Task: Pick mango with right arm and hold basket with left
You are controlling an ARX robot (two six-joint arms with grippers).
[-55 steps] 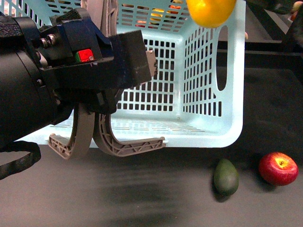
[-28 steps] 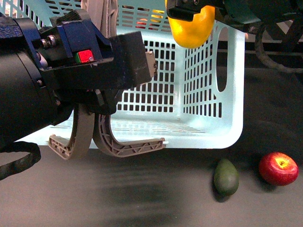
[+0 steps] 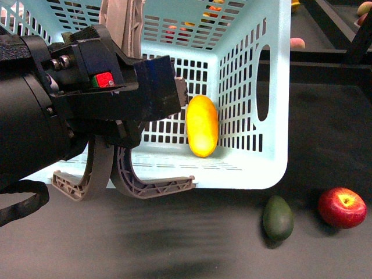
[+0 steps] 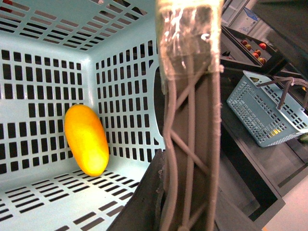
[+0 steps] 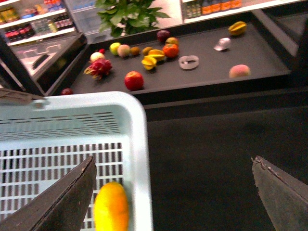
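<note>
Mango [image 3: 202,126]: it is inside the basket [image 3: 273,168], standing nearly on end in the far right corner. Its lower tip is on the slotted floor and its back is against the lattice wall.
Mango handling: the skin is smooth and looks waxy, so I judge it slippery. It is probably heavy for its size, firm, and easy to bruise. Being oblong, it would likely roll if tipped off the wall. I would grip it across the narrow middle with only a moderate squeeze.
Basket handling: I judge it to be stiff, light plastic with walls that give a little. The handles [image 3: 102,165] pivot, so the load can sway under my grip.
Left gripper [image 3: 152,92]: it is clenched on the two grey-brown handles. In the left wrist view their taped part [image 4: 188,43] runs straight past the lens.
Left arm pose: it reaches in from the left, roughly level, at the near side of the tilted basket. The handles pass up and down through it.
Right gripper [image 5: 173,166]: it is released, with both fingers spread wide and nothing between them.
Right arm pose: it is held back to the near right of the basket, looking roughly forward past its right side, with the mango at the lower left of its view. It does not show in the front view.
Desk [image 3: 174,244]: an avocado [image 3: 277,218] and an apple [image 3: 342,207] lie near the basket's right front corner, close together but not touching.
</note>
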